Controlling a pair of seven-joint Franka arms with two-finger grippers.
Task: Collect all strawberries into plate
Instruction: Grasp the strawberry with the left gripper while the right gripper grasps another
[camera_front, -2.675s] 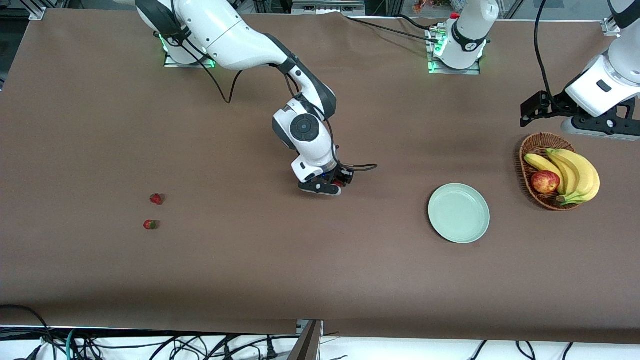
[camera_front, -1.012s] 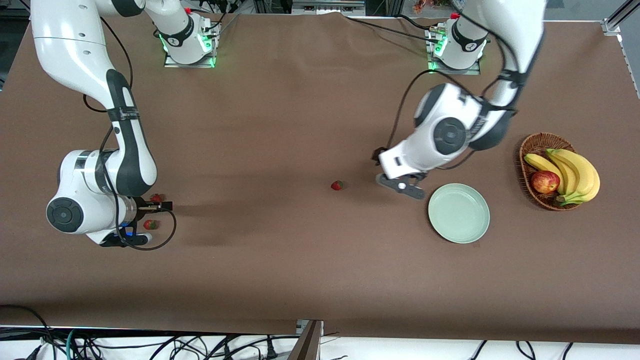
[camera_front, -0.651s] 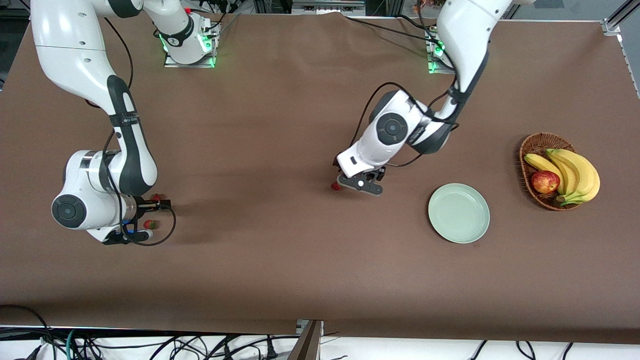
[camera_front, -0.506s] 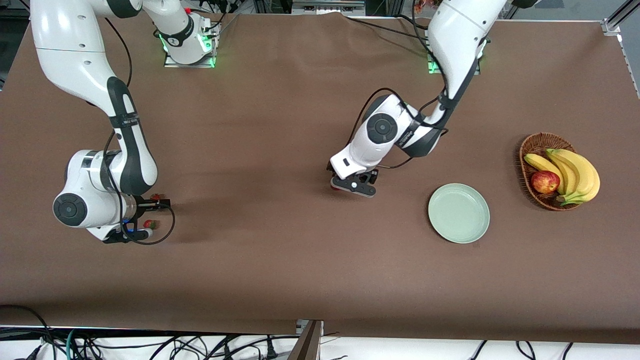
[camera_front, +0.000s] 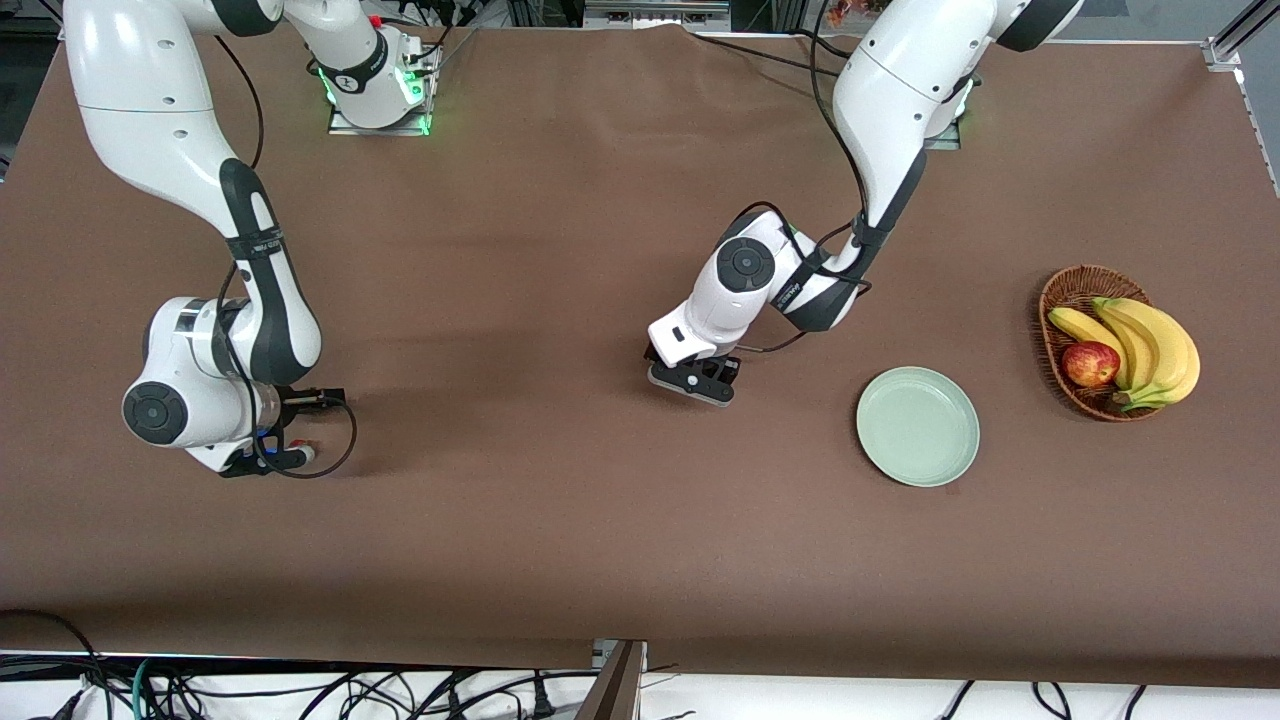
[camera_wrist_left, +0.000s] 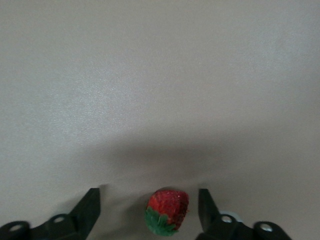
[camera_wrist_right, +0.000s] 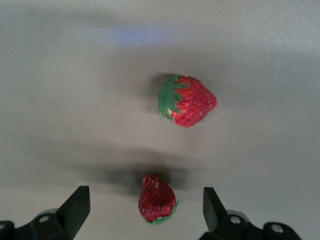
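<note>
My left gripper (camera_front: 690, 383) is low over the middle of the table, open, with one strawberry (camera_wrist_left: 167, 211) on the cloth between its fingers (camera_wrist_left: 90, 206). My right gripper (camera_front: 270, 460) is low near the right arm's end of the table, open, with a second strawberry (camera_wrist_right: 157, 198) between its fingers (camera_wrist_right: 77, 200). A third strawberry (camera_wrist_right: 187, 101) lies a short way from that one, apart from it. All three berries are hidden under the grippers in the front view. The mint-green plate (camera_front: 917, 426) is empty, toward the left arm's end.
A brown wicker basket (camera_front: 1075, 285) with bananas (camera_front: 1150, 345) and a red apple (camera_front: 1090, 363) stands beside the plate, at the left arm's end of the table. Cables hang along the table's front edge.
My left arm has swung from high up by the basket to the middle strawberry and come down around it. My right gripper has moved from the middle of the table to its own end, and now covers both strawberries near it in the front view.
</note>
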